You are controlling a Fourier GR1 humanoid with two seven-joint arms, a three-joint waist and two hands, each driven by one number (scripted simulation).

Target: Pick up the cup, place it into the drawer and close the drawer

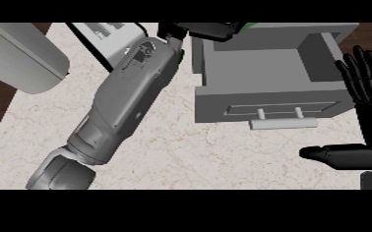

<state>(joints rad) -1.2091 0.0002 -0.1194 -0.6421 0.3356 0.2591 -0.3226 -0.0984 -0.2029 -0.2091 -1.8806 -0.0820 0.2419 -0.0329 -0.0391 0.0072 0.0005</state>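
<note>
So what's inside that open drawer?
Only its bare grey floor and walls show inside the drawer. The left hand covers its back-left corner, with a green sliver beside it, so anything there is hidden.

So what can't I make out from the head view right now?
Head view only:
- Cup: just a green sliver, possibly it, shows by the left hand; that hand and the top edge hide the rest.
- Left hand: whether it holds anything, same reason.
- Right hand: partly beyond the right edge.
</note>
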